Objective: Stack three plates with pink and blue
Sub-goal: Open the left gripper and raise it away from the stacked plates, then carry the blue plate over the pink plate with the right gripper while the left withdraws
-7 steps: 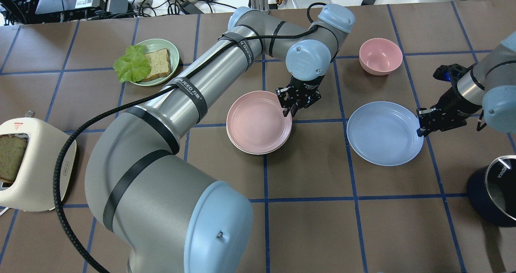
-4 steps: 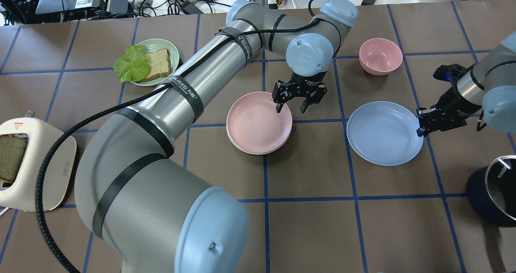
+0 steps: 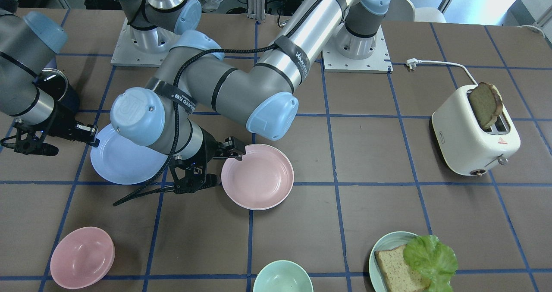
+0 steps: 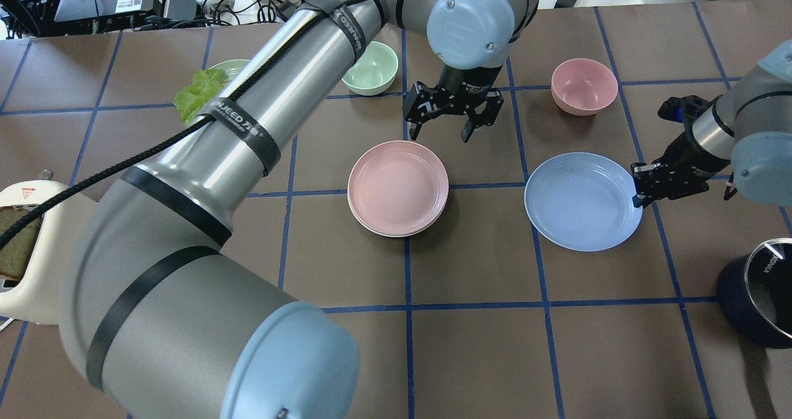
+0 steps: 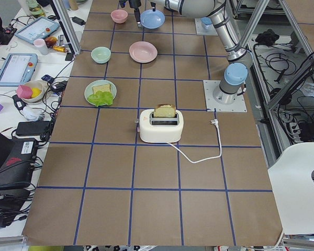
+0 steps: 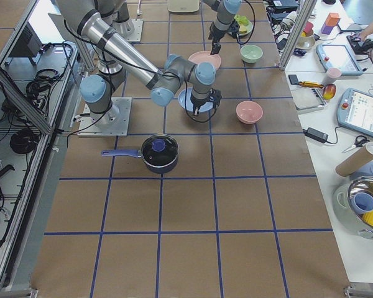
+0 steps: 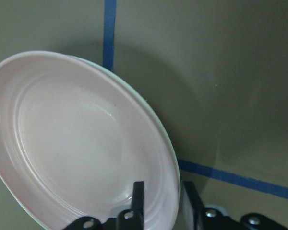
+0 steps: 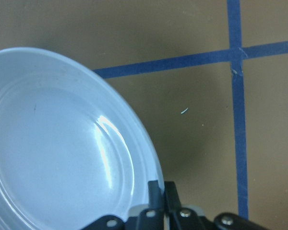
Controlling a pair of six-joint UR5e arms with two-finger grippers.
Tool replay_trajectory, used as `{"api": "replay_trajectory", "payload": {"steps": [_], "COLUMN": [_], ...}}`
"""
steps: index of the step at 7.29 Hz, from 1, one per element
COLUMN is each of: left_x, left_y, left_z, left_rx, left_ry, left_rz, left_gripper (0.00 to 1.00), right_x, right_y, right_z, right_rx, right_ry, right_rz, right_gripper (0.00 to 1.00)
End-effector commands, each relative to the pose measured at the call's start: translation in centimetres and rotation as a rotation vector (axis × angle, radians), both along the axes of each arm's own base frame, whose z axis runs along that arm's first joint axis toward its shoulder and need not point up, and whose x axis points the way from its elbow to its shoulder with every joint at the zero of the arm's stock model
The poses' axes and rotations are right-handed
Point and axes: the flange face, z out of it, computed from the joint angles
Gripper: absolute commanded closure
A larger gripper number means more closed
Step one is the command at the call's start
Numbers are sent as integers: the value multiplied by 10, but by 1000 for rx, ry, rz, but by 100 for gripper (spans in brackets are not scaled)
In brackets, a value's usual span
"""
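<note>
The pale pink plate point(image 4: 398, 187) lies on the cream-white plate, whose rim point(image 4: 391, 234) shows under its near edge, at the table's middle. My left gripper point(image 4: 450, 125) is open and empty, raised above the pink plate's far right rim. In the left wrist view its fingers point(image 7: 138, 191) hang over that rim point(image 7: 81, 143). The light blue plate point(image 4: 581, 201) is to the right. My right gripper point(image 4: 643, 187) is shut on its right rim, as the right wrist view point(image 8: 162, 191) shows. I cannot tell whether the blue plate point(image 8: 53, 143) is off the table.
A pink bowl point(image 4: 584, 86) stands behind the blue plate and a mint bowl point(image 4: 370, 76) behind the pink plate. A green plate with bread and lettuce point(image 3: 405, 262) is at the far left, a toaster point(image 4: 25, 252) at the left edge and a dark pot point(image 4: 758, 292) at the right edge.
My left gripper let go of the pink plate's rim, opened and rose away from it. My right gripper has shifted the blue plate slightly to the left.
</note>
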Motion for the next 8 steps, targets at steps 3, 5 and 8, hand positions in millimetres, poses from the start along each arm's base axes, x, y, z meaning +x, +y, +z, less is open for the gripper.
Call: {"api": "replay_trajectory", "payload": {"steps": [3,5,8], "left_x": [90,144,183], "left_y": [-1,-1,17], "left_z": [103,141,167], "left_rx": [18,54,93], "left_ry": [44,72,81], "left_rz": [-90,-149,-167], "left_gripper": [0,2,15], "right_x": [86,148,242], "right_y": [-4,-10,-40], "right_z": [27,21,15], "right_rx": [-68,-113,-137], "right_ry": [39,45,32], "right_rz": [38,10,-42], "right_gripper": [100,100,100]}}
